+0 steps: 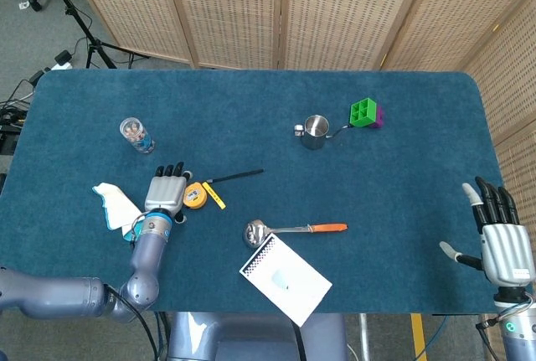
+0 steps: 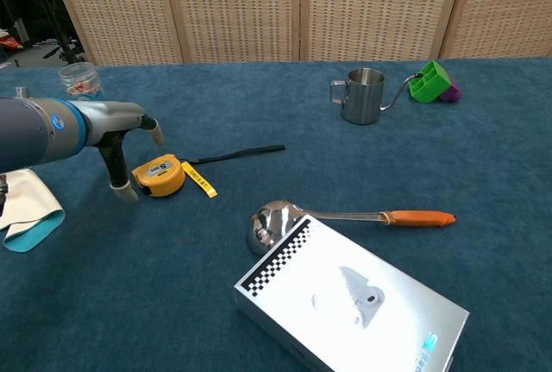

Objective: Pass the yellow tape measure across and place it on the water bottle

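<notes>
One yellow tape measure (image 2: 159, 174) lies flat on the blue table (image 1: 402, 152), its short yellow tag lying toward the table's near right; the long axis runs left to right. One water bottle (image 1: 135, 136) stands well apart, toward the far left edge. One left hand (image 1: 165, 193) is just beside the tape's left, fingers apart, holding nothing; contact cannot be told. One right hand (image 1: 500, 239) hangs at the table's right edge, fingers spread, empty, and does not appear in the chest view.

Also one each:
- steel cup (image 2: 361, 95)
- green block (image 2: 429, 80)
- ladle (image 2: 331, 215)
- white box (image 2: 349, 303), corner cut off
- cloth (image 2: 26, 208), partly hidden
- black strap of the tape measure
</notes>
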You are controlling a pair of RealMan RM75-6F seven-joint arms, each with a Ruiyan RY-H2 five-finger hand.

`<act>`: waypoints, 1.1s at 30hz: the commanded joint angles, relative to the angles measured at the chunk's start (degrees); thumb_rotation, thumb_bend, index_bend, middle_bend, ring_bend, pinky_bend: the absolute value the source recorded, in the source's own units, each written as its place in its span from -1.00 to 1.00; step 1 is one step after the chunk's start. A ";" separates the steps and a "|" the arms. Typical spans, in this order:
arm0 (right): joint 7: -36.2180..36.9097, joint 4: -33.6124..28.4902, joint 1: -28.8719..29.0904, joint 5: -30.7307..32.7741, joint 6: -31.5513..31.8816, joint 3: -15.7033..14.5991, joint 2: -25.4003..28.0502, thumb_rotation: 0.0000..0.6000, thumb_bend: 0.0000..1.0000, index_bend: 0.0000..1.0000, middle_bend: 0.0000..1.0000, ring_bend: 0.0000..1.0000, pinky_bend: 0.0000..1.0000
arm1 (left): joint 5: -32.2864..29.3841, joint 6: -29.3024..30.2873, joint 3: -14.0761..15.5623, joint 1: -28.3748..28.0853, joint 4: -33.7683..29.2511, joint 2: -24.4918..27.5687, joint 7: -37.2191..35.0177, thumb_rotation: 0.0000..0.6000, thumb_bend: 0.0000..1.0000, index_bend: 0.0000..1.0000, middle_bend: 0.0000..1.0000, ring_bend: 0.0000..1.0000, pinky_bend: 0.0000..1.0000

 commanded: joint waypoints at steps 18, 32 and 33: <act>1.07 -0.04 -0.75 -0.60 -1.24 1.15 0.26 1.00 -0.89 -1.00 -1.00 -1.00 -1.00 | -0.35 -0.86 -0.10 -0.40 4.98 -4.35 -0.52 1.00 -0.59 -0.54 -1.00 -1.00 -1.00; 1.37 -0.19 -0.97 -1.09 -2.13 1.46 0.28 1.00 -0.89 -1.00 -1.00 -1.00 -1.00 | 1.77 -0.43 -0.29 0.22 6.71 -6.20 -1.55 1.00 -0.51 -0.48 -1.00 -1.00 -1.00; 1.47 -0.23 -0.98 -1.09 -2.23 1.48 0.32 1.00 -0.89 -1.00 -1.00 -1.00 -1.00 | 1.90 -0.37 -0.35 0.27 6.75 -6.31 -1.62 1.00 -0.50 -0.48 -1.00 -1.00 -1.00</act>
